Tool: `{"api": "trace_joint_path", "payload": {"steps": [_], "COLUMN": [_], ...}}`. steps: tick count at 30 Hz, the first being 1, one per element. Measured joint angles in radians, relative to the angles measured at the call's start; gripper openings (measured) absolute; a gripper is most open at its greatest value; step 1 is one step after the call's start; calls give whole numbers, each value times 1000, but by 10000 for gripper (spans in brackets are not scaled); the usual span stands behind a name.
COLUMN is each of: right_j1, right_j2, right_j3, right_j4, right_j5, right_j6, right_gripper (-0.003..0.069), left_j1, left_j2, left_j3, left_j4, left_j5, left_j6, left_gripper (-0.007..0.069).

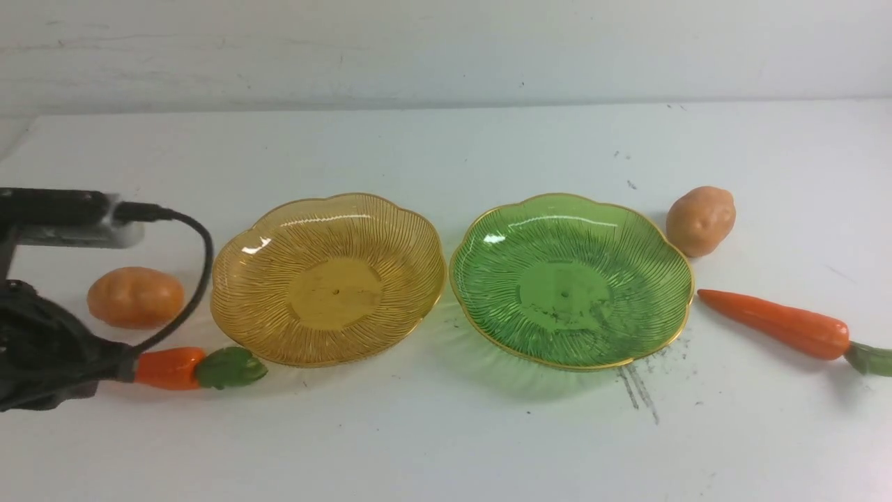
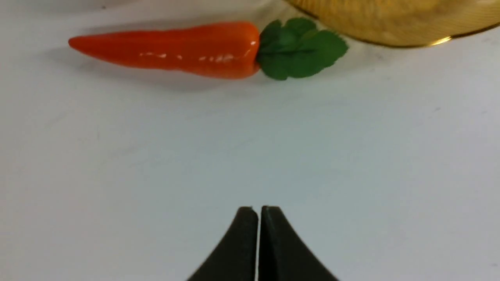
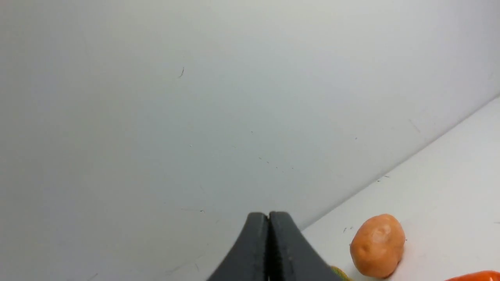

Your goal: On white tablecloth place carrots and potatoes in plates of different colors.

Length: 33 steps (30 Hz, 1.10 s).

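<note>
Two empty plates stand side by side on the white tablecloth (image 1: 446,439), an amber one (image 1: 327,279) and a green one (image 1: 571,279). One potato (image 1: 136,296) and one carrot (image 1: 174,368) lie left of the amber plate. A second potato (image 1: 700,221) and carrot (image 1: 780,324) lie right of the green plate. My left arm (image 1: 42,348) hides the left carrot's tip. The left gripper (image 2: 259,208) is shut and empty, a short way from that carrot (image 2: 175,48). The right gripper (image 3: 268,214) is shut and empty, off the table, with the right potato (image 3: 377,246) beyond it.
A white wall (image 1: 446,49) runs along the table's far edge. Dark scuff streaks (image 1: 637,387) mark the cloth in front of the green plate. A black cable (image 1: 198,244) loops from my left arm near the amber plate's left rim. The amber plate's rim (image 2: 390,27) shows beside the carrot's leaves.
</note>
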Motion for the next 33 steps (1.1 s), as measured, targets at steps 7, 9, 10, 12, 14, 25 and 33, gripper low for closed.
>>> {"api": "trace_joint_path", "payload": {"steps": [7, 9, 10, 12, 14, 25, 33], "right_j1": [231, 320, 330, 451, 529, 656, 657], "right_j2": [94, 202, 213, 366, 468, 626, 627], "right_j3": [-291, -391, -402, -529, -605, -683, -683], "right_j4": [-74, -67, -67, -51, -48, -60, -66], "right_j5": [547, 738, 756, 986, 1117, 1105, 1072], "right_j6": [-63, -123, -138, -199, -225, -262, -265], "right_gripper": [-15, -15, -15, -15, -15, -15, -15], "left_j1": [0, 0, 0, 0, 0, 0, -3], "left_j2": [260, 319, 332, 402, 449, 568, 608], "left_j3": [-195, -256, -262, -325, -347, -353, -358], "left_j4": [12, 12, 12, 12, 12, -7, -7], "left_j5": [71, 106, 109, 143, 158, 111, 6], "left_j6": [79, 112, 116, 167, 209, 359, 527], "left_gripper": [-3, -3, -3, -3, -3, 121, 537]}}
